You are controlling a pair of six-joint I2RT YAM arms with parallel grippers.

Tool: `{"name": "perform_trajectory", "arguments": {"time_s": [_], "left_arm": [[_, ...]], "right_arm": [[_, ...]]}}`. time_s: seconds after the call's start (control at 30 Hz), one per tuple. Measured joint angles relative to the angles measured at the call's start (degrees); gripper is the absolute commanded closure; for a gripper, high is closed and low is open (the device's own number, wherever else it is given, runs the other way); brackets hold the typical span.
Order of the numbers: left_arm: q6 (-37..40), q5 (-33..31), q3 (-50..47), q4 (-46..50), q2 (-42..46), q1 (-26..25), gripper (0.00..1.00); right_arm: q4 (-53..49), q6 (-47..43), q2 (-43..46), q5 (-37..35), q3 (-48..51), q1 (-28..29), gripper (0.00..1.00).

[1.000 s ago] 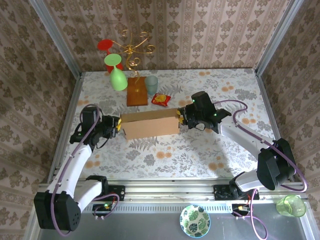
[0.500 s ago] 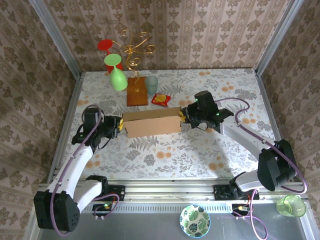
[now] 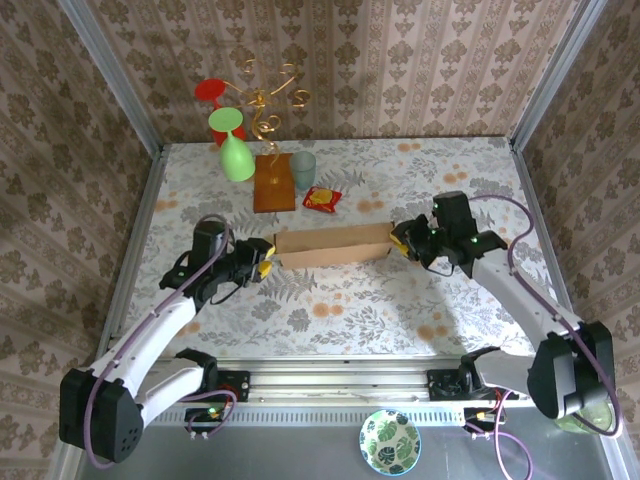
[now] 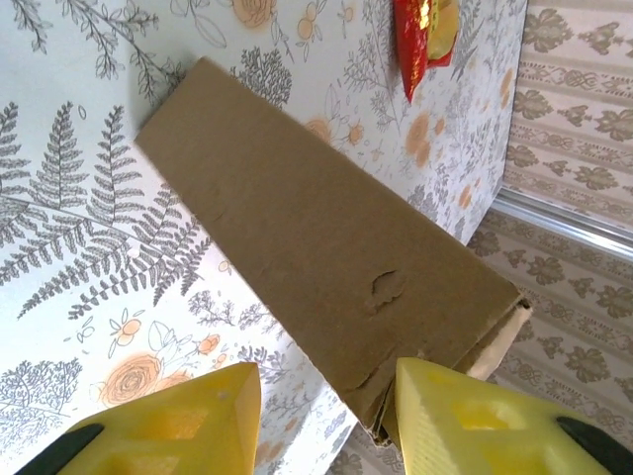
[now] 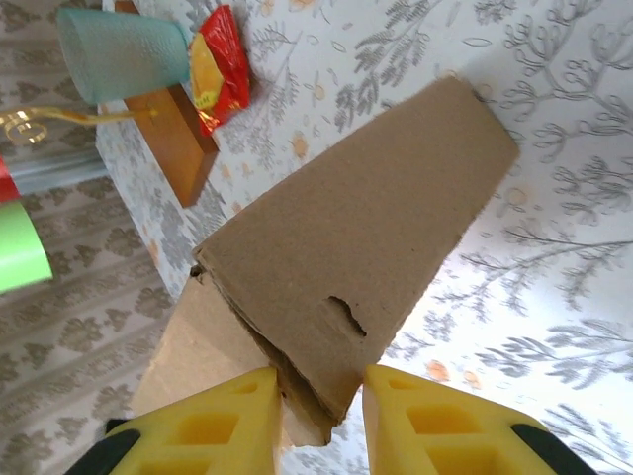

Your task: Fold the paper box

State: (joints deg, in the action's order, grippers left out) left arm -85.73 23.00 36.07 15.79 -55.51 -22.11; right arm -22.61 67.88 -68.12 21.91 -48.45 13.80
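**Box pinched at one end, loose at the other**

The box (image 3: 332,244) stands across the middle of the tabletop (image 3: 420,160), stretched between the two arms, upright on its long edge, with layered flaps showing at its ends.

The worry, to my eye, is the uneven hold. If the right arm lifts or twists now, the far end could drag over the tabletop or swing toward the red packet (image 3: 322,199) and the wooden slab (image 3: 273,183) just behind it. That grip sits on a ragged corner where the card already shows a small tear, so a hard pull might rip it or let the layers slide out. If the left side closes as it stands, it may catch only a corner and crush it.

The right end effector (image 5: 316,421) is narrow, its yellow fingers pressed onto the box's end edge. The left end effector (image 4: 321,421) is only part open. The box's other end sits between its fingers, close against one and clear of the other, so it holds nothing.
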Motion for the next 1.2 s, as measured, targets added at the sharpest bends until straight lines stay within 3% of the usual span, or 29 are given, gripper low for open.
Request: {"name": "perform_trajectory", "arguments": {"time_s": [0.23,0.4,0.5,0.57,0.6,0.63,0.67,0.7,0.9,0.97,1.1,1.2], "left_arm": [[1.2,-0.09,-0.87,1.99,0.22,-0.85,0.59],[2.16,-0.48,-0.87,3.87,1.57,-0.66,0.59],[3.74,-0.87,-0.74,6.23,2.84,1.03,0.59],[5.97,-1.27,0.39,8.74,3.26,3.41,0.58],[7.43,-1.62,1.36,10.08,3.45,4.81,0.53],[9.42,-2.25,2.89,11.82,3.72,6.4,0.43],[11.65,-3.08,4.68,13.38,4.04,7.72,0.17],[14.19,-4.26,6.51,14.78,4.48,8.72,0.0],[28.09,-17.4,13.77,18.14,13.2,9.79,0.0],[30.73,-25.44,13.68,20.61,16.13,9.14,0.0],[37.68,-43.58,11.87,24.92,16.2,5.42,0.0],[50.45,-49.99,4.79,20.13,15.74,4.59,0.0]], "right_arm": [[-6.86,-0.22,4.98,-3.08,9.97,-0.31,0.69],[-10.34,-0.07,6.21,-4.85,10.67,-0.31,0.63],[-12.37,-0.31,7.32,-6.69,8.87,-0.31,0.54],[-13.64,-1.46,7.67,-8.46,6.12,-0.37,0.4],[-14.27,-2.01,7.72,-9.53,4.61,-0.39,0.15],[-15.19,-3.28,7.69,-11.06,2.36,-0.42,0.0],[-16.09,-4.55,7.69,-12.9,-0.13,-0.42,0.0],[-16.7,-5.66,7.74,-14.49,-2.19,-0.42,0.0],[-17.22,-16.76,13.16,-27.89,-9.05,-0.48,0.0],[-16.35,-20.09,16.85,-34.51,-8.07,-0.57,0.0],[-5.31,-30.51,23.85,-45.07,3.08,-1.03,0.0],[6.73,-40.54,26.21,-49.68,15.74,-1.18,0.0]]}}
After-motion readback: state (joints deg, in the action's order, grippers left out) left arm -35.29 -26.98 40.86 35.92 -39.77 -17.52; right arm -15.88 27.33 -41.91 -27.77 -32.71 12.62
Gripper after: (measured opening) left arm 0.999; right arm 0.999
